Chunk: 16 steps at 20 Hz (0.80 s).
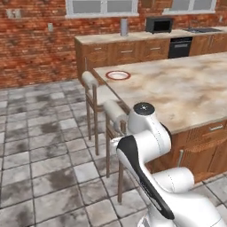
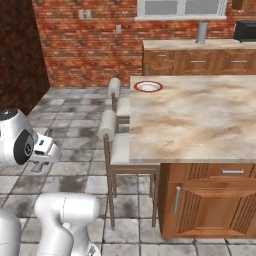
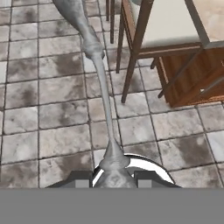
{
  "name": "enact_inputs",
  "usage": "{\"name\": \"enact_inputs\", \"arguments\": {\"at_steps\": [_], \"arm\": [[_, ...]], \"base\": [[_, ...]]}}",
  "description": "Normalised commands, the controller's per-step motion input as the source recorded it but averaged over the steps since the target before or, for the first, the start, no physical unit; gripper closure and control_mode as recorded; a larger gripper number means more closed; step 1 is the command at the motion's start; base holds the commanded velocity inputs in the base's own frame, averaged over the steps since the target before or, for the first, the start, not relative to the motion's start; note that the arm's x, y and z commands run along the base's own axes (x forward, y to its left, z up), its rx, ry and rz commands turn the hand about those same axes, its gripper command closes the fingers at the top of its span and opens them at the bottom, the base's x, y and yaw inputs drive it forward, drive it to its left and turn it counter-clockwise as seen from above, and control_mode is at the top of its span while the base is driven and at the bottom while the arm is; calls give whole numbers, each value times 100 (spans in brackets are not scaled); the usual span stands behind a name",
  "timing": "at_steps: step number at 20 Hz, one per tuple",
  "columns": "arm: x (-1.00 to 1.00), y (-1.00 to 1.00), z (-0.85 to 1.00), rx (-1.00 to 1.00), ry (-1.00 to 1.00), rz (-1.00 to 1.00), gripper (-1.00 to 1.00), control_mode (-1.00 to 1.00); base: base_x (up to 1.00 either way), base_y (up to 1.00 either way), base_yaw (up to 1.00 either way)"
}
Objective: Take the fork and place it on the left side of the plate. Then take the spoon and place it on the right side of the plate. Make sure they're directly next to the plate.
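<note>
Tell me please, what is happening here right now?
The robot arm is holding a slim grey metal utensil in its pincer, over the tiled floor beside the stools. I cannot tell whether it is the fork or the spoon. The plate sits at the far corner of the island counter, with nothing beside it.
</note>
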Motion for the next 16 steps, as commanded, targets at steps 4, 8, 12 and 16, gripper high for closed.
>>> {"name": "enact_inputs", "arguments": {"at_steps": [4,8,12,16], "arm": [[0,0,0,0,0,0,100,100],[0,0,0,0,0,0,100,100],[0,0,0,0,0,0,100,100],[0,0,0,0,0,0,100,100]], "base": [[20,68,-50],[25,70,-50],[27,71,-50],[33,75,-48]]}}
